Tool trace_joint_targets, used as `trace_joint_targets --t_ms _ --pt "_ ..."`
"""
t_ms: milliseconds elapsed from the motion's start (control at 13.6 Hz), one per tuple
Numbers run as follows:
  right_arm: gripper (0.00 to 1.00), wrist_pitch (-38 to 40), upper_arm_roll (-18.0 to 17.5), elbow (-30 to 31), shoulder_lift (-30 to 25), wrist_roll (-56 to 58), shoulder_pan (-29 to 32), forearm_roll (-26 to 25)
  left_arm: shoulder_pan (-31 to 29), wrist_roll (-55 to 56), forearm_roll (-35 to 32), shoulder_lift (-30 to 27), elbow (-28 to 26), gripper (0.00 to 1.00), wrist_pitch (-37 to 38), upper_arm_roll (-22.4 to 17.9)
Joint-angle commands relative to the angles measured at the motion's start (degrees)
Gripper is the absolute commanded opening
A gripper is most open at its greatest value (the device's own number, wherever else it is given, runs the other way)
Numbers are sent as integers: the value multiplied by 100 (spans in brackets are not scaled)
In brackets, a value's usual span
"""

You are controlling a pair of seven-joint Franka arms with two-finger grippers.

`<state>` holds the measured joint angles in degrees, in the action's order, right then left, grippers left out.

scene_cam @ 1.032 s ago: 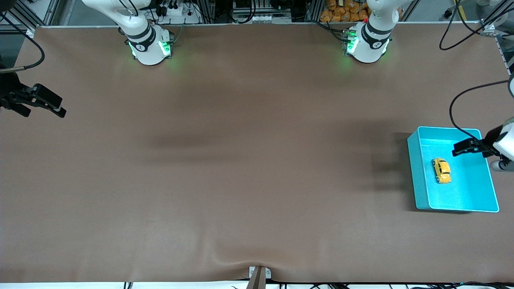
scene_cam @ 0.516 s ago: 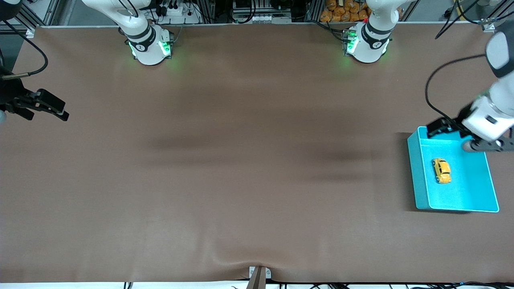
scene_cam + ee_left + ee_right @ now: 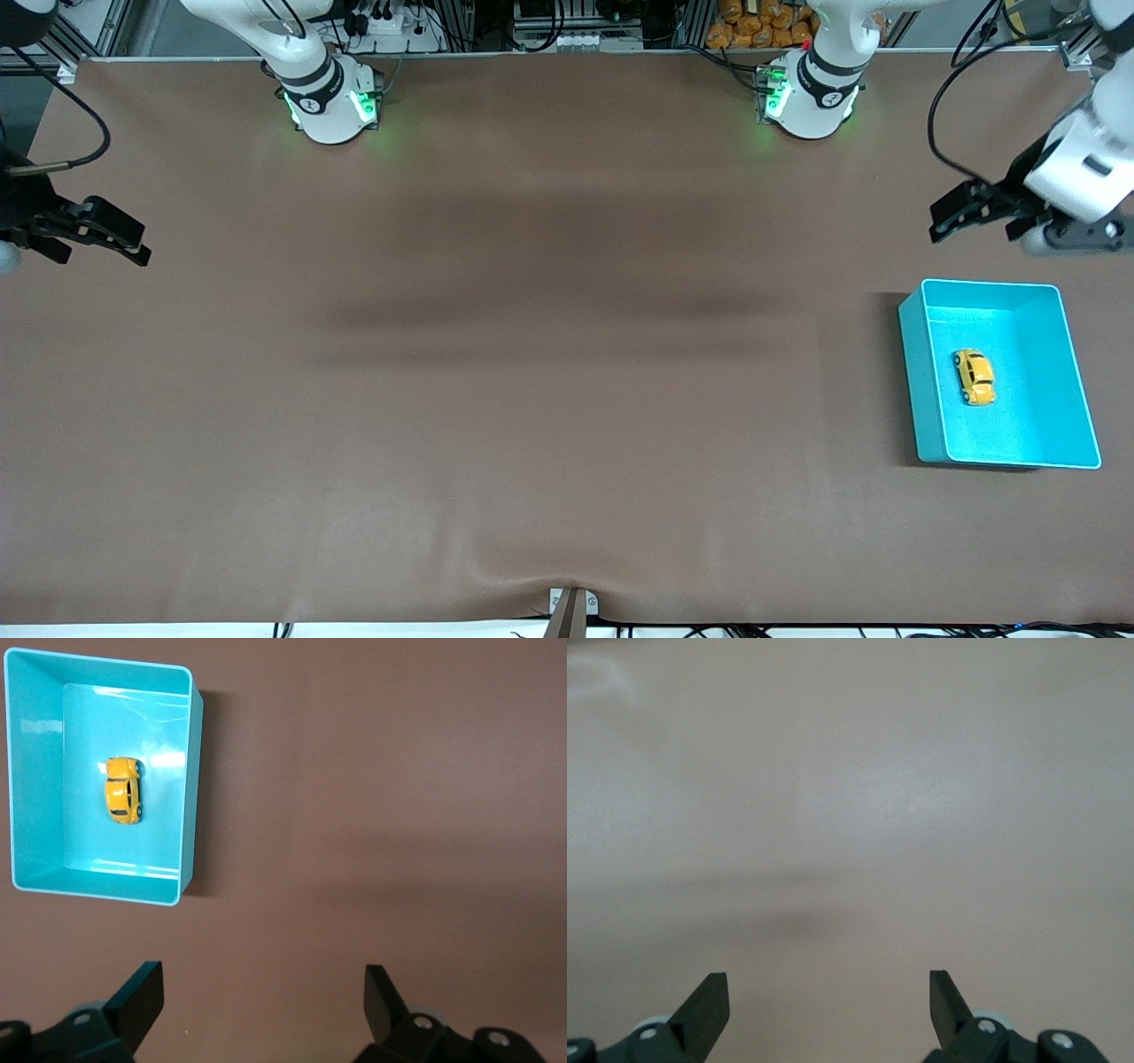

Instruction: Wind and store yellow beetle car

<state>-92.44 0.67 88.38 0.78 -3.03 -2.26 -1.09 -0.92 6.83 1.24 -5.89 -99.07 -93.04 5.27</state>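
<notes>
Brown matte table cover point(image 3: 549, 399) fills my front view. Working across that view from the right arm's end: the right gripper point(image 3: 133, 241) hangs over the table edge at that end, w/ its black fingers point(image 3: 709, 1001) spread wide in the right wrist view and nothing between them, only bare cover below. That arm waits there.

Mid table I see just soft shadow bands on the cover.

Toward the left arm's end sits the turquoise rectangular plastic bin point(image 3: 921, 381), flat on the cover. The tiny yellow-orange beetle-shaped toy car point(image 3: 974, 377) lies on the bin floor, approx central, on its wheels, apart from every wall. Left wrist view confirms it: car point(image 3: 123, 789) inside bin point(image 3: 186, 788), roof up, dark windows visible.

The left gripper point(image 3: 952, 213) is up in the air over bare cover, just outside the bin's wall on the robot-base side. Its jaws stand wide apart, fingers point(image 3: 142, 997) empty, not touching bin or car.
</notes>
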Motion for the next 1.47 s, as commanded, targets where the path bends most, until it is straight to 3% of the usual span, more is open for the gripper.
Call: trace_joint_targets --t_ms 0,516,958,1401 --pt "100 77 38 -32 -25 -5 -82 -111 153 170 105 -79 299 100 486 -79" --pt "100 -2 56 91 -69 13 -64 -84 338 -49 35 -193 397 100 814 -140" --pt "100 -98 47 74 -51 39 -82 -40 286 -322 26 334 1258 100 1024 -149" --pt "100 -310 56 65 -7 39 -82 -49 268 -804 35 326 1276 100 1025 -237"
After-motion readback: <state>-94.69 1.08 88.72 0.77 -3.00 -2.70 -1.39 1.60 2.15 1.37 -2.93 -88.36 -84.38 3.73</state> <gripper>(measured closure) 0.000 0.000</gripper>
